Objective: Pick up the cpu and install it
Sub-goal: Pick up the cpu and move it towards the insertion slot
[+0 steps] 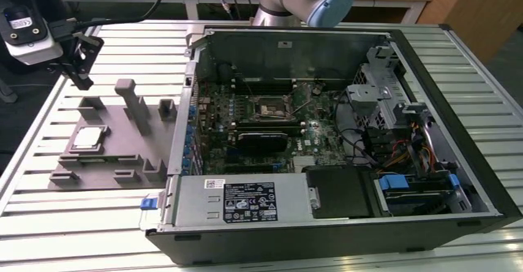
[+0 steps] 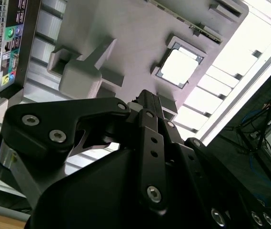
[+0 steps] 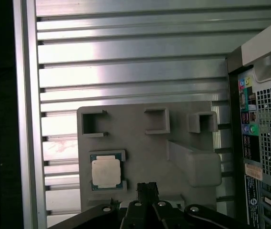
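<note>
In the first wrist view the gripper [image 3: 147,190] is cut off by the picture's edge and covers one rim of the tray [image 3: 125,129]. In the exterior view the arm [image 1: 282,2] is cropped at the top edge.

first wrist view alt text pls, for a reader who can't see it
A silver-topped cpu lies flat in a square pocket of a grey fixture tray on a slatted metal table. The black gripper reaches into frame near the cpu but apart from it. The ported back of a computer case stands beside the tray.
</note>
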Available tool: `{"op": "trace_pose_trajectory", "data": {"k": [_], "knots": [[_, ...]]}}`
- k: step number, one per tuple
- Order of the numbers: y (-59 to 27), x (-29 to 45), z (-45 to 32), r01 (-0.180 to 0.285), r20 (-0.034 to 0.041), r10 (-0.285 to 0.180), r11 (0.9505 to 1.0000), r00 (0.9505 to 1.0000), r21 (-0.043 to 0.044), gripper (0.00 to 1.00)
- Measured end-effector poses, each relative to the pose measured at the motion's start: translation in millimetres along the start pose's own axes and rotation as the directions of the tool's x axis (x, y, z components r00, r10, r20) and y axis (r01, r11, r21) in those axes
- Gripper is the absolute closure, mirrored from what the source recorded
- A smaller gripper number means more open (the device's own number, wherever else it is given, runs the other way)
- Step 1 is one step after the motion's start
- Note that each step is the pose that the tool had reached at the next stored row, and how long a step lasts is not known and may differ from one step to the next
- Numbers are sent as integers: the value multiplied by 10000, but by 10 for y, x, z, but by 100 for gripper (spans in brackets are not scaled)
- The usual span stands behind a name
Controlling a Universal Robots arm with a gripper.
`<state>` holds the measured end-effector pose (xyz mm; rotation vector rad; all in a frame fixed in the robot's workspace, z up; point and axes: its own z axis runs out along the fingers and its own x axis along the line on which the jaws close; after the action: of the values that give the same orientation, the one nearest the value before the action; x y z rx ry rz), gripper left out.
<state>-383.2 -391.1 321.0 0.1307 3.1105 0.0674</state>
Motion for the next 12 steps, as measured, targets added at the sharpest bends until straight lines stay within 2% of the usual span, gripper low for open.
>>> {"op": "trace_pose_trajectory", "data": {"k": [12], "knots": [[-7,70,31,1,13,-1,10000,10000,-1,89]]}}
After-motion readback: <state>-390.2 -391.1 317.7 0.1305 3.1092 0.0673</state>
